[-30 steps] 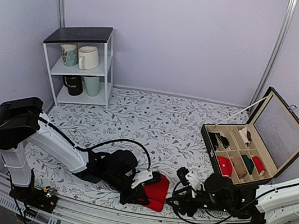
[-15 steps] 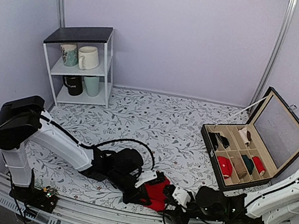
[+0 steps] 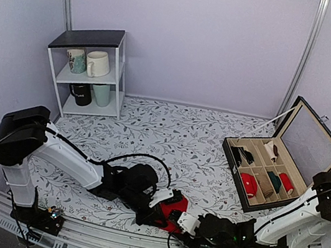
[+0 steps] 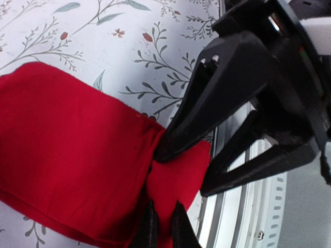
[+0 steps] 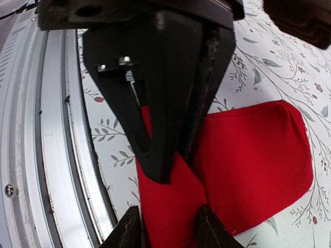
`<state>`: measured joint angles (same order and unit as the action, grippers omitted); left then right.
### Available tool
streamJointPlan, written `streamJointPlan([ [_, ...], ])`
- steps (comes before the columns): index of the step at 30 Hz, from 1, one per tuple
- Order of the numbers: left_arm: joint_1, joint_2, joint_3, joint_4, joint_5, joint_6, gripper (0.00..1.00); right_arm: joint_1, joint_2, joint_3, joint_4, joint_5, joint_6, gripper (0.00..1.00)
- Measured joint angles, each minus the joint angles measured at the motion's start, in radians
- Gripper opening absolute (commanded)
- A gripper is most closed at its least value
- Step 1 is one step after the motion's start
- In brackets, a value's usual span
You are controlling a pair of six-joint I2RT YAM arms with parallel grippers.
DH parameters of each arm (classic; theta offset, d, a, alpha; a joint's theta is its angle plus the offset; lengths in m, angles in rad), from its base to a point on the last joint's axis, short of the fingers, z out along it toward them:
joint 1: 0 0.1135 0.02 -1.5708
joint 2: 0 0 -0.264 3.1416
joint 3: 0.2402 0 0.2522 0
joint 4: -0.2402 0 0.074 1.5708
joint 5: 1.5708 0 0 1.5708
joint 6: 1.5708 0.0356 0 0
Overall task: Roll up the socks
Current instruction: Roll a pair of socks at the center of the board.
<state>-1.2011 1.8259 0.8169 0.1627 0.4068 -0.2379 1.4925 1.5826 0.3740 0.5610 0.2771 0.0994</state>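
I reckon the red socks (image 4: 77, 155), at the table's near edge, are light, limp knit, best pinched at the narrow end. My left gripper (image 4: 164, 207) is clenched there. My right gripper (image 5: 168, 213) straddles it, though I can't tell if it grips. The floral tablecloth (image 3: 170, 131) should give friction. The metal rail (image 5: 57, 129) crowds the near side.

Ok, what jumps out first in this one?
The bright red socks at the near edge of the table, with both grippers on them. The left gripper is pinched on one end and the right gripper straddles that same end, jaws apart. After that, the open case at the right, with rolled bundles in its compartments.
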Motion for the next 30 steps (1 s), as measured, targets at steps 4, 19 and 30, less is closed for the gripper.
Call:
streamJointPlan([
  [4, 0.000, 0.000, -0.009, 0.016, 0.008, 0.000, 0.07, 0.000, 0.034, 0.010, 0.021, 0.023, 0.019, 0.15],
  [19, -0.040, -0.252, -0.251, 0.160, -0.145, 0.212, 0.37, -0.047, 0.050, -0.040, 0.154, -0.128, 0.211, 0.12],
  [30, -0.154, -0.294, -0.369, 0.402, -0.287, 0.412, 0.40, -0.198, 0.062, -0.075, 0.212, -0.450, 0.383, 0.12],
])
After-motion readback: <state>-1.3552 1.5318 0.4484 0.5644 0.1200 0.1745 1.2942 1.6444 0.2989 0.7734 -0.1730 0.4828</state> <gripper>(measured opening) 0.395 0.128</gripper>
